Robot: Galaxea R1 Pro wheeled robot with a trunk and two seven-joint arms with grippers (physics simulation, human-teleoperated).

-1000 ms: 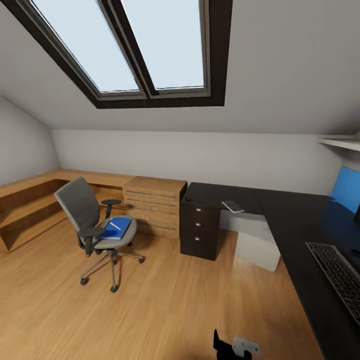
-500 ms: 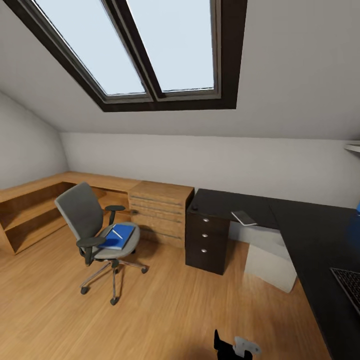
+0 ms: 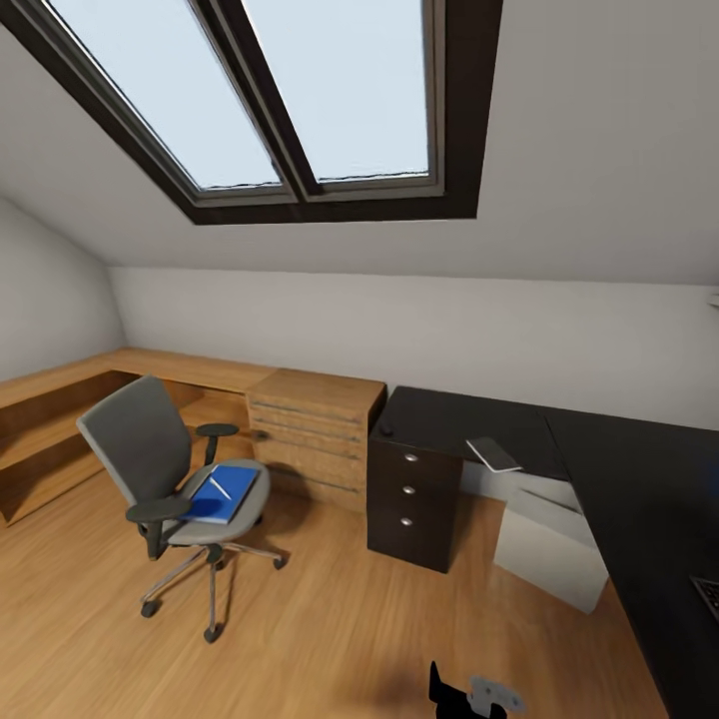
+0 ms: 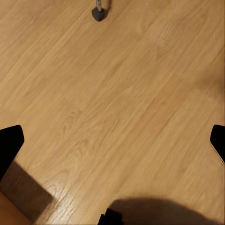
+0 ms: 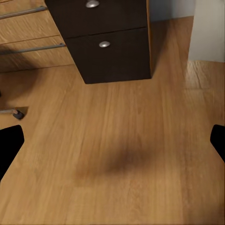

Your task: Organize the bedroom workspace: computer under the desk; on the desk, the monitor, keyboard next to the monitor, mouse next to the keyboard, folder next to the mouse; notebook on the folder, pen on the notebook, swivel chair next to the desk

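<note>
Nearest, both hands hang over bare wood floor (image 3: 330,639). The left hand (image 4: 112,138) has its fingers spread wide, tips at opposite edges of its wrist view, with nothing between them; a chair castor (image 4: 98,13) sits on the floor ahead of it. The right hand (image 5: 112,140) is likewise wide open and holds nothing; past it are the black drawers (image 5: 108,42) with round silver knobs and a corner of the pale computer (image 5: 210,28).

In the head view a small dark and grey part of the robot (image 3: 474,691) shows at the bottom edge. Further out, the chair (image 3: 165,479) stands on the floor, well apart from the desk (image 3: 639,489). The blue folder (image 3: 222,493) lies on its seat with the pen (image 3: 221,487) on top.

To the right, the computer (image 3: 551,549) sits on the floor under the desk, beside the drawer unit. On the desk top the notebook (image 3: 493,453) lies near the front edge, and the small black mouse (image 3: 385,430) sits at the far left corner above the drawers. A sliver of the keyboard (image 3: 710,597) shows at the right edge.

Behind the chair, a light-wood chest (image 3: 312,434) joins a low wooden bench (image 3: 60,419) along the wall. A skylight (image 3: 290,100) is set in the sloped ceiling.
</note>
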